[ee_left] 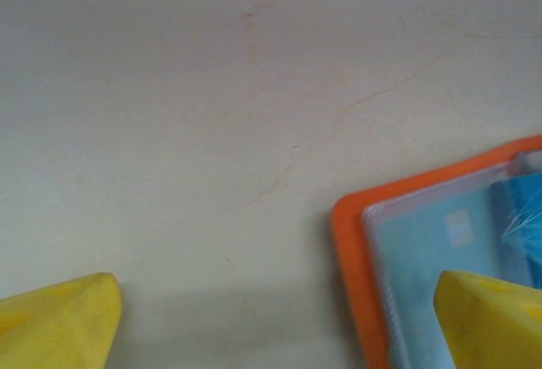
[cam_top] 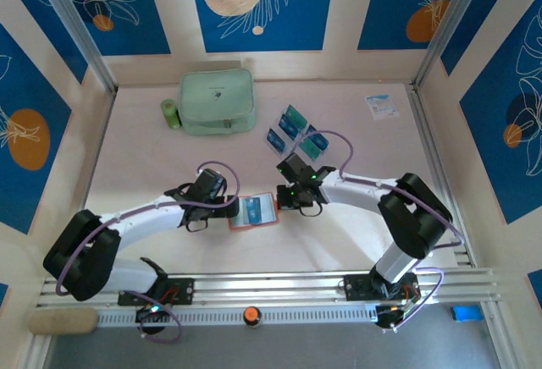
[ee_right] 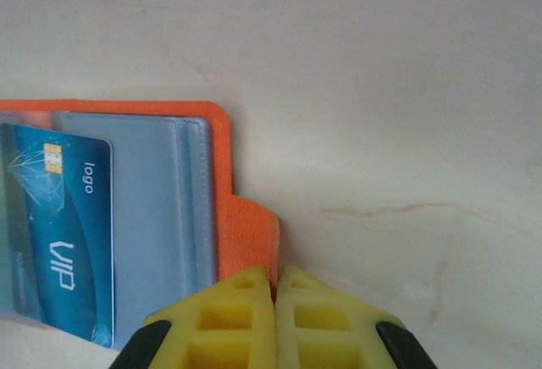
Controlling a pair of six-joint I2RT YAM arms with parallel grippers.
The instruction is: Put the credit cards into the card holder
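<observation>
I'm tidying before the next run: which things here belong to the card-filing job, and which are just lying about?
Job:
orange wallet
blue card inside it
blue cards beyond it

Lying about:
green pouch
small green cylinder
white leaflet

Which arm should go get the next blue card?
Probably right. The spare cards stand nearest the right fingers; the open left fingers sit across the card holder, farther away.

Robot lab cell, by the look. Pale table (cam_top: 144, 157) boxed in by blue leaf-print walls (cam_top: 262, 5) on aluminium posts (cam_top: 76, 30). Left arm (cam_top: 144, 215) and right arm (cam_top: 364, 190) bolted to a rail (cam_top: 279, 281) at near edge.
</observation>
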